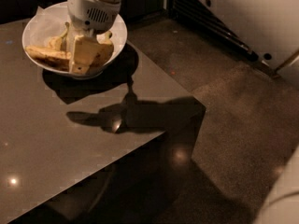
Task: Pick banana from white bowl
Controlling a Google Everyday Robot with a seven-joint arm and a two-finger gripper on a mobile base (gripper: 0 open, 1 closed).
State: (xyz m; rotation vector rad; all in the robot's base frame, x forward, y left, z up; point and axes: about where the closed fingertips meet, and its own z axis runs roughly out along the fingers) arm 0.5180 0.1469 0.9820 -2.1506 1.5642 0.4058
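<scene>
Here, the white end effector [85, 59] is raised above the wide glossy white bowl [119, 30], beside the long bruised yellow banana [46, 56]. Its grip cannot be told.

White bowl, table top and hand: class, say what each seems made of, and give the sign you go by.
White bowl: probably glazed ceramic or hard plastic; smooth, glossy rim. Table top: perhaps polished stone or laminate; dark, with mirror-like light spots. Hand, up above the bowl at the banana: seemingly moulded plastic; matt white shell with vent slots.
</scene>
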